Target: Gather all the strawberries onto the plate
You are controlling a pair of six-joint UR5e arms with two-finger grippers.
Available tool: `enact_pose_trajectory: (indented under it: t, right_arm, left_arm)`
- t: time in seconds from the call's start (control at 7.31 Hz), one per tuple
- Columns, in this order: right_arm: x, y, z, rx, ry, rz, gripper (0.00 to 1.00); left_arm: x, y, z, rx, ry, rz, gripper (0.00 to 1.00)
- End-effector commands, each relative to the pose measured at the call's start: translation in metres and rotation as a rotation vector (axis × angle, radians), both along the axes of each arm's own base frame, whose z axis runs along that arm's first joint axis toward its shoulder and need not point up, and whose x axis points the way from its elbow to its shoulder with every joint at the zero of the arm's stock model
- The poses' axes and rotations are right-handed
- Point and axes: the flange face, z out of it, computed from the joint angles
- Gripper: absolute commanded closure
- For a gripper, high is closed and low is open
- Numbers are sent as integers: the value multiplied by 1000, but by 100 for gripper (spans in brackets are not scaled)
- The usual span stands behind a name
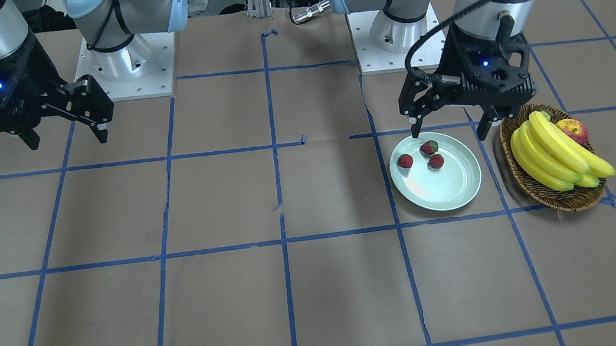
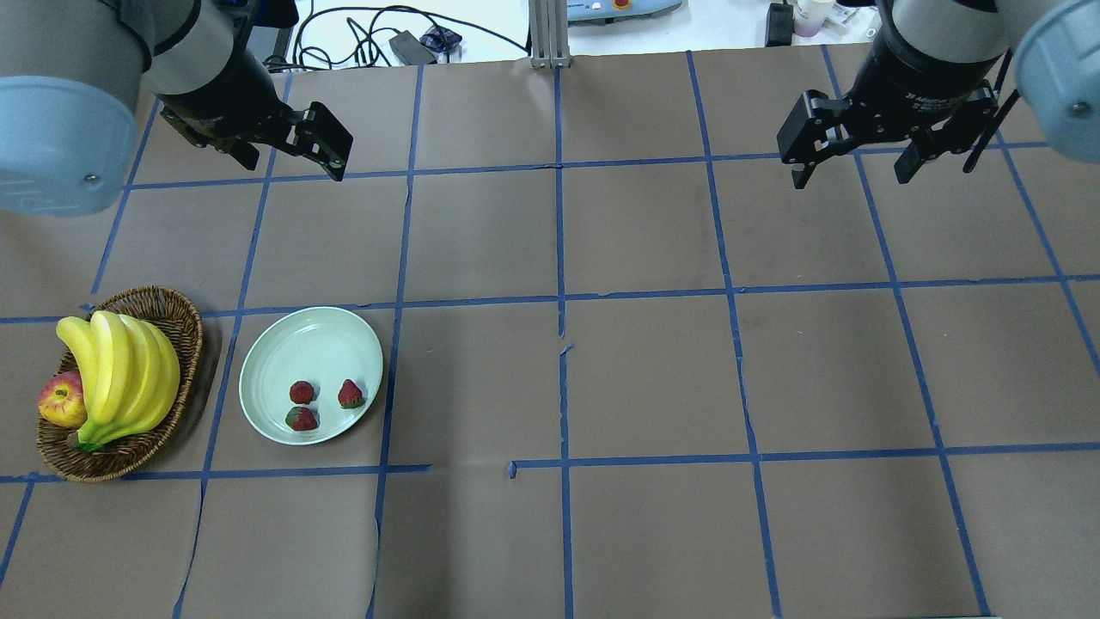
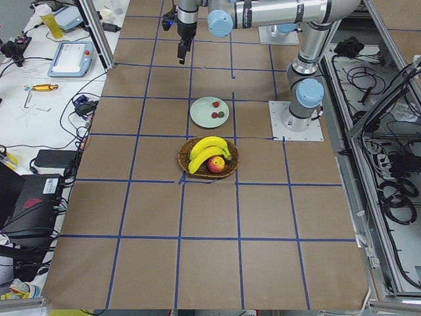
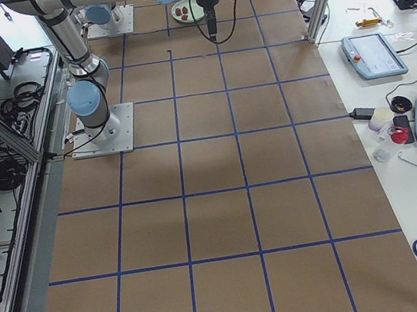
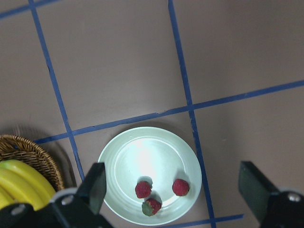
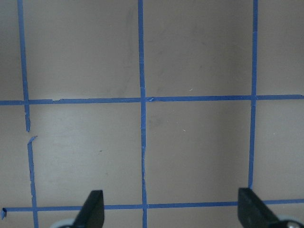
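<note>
Strawberries [image 1: 436, 161] first, Mia: where are they in the front-facing view?

All three lie inside the plate [image 1: 443, 203], Tom. They are bunched on its robot-side half, close together but not touching. The left end effector [image 1: 449, 132] hangs above the plate's robot-side rim, released, with its fingers spread wide and nothing between them. Just beside the plate stands a wicker basket [image 1: 529, 182] holding bananas [image 1: 555, 155] and an apple [image 1: 574, 130]. The right end effector [image 1: 67, 138] is well apart, over the other end of the surface [image 1: 230, 302], also released and empty.

And overhead?

The plate sits on the robot's left with the strawberries in its near half. The basket is near it, with a strip of bare surface between them. Both end effectors show against the far part of the surface, fingers parted.

Side views?

From the left end, the plate lies beyond the basket, with red dots in it. From the right end, the plate is small and far, next to the near arm's wrist. I cannot judge the fingers there.

Wrist cameras?

The left wrist view looks down on the plate, low in the frame, with the strawberries in its lower part. The fingertips stand wide apart at the bottom corners, and the basket rim and bananas are at lower left. The right wrist view shows the brown surface crossed by blue tape lines [image 6: 141, 99], with the fingertips spread at the bottom edge.
</note>
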Motion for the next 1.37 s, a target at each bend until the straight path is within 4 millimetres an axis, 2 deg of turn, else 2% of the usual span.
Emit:
enact_pose_trajectory:
  t: [0.0, 0.27, 0.41, 0.68, 1.23]
  right_arm:
    - [7, -2, -3, -5, -85, 6, 0]
    - [6, 1, 5, -18, -71, 11, 0]
    - [5, 1, 5, -21, -66, 14, 0]
    - [-9, -1, 0, -7, 80, 8, 0]
    - [-8, 0, 2, -1, 73, 5, 0]
  left_arm:
    - [-2, 11, 20, -40, 24, 30, 0]
    - [-2, 18, 23, -38, 18, 45, 0]
    - [0, 22, 21, 15, 16, 122, 0]
    - [0, 24, 14, 40, 16, 123, 0]
    - [0, 27, -2, 69, 16, 129, 0]
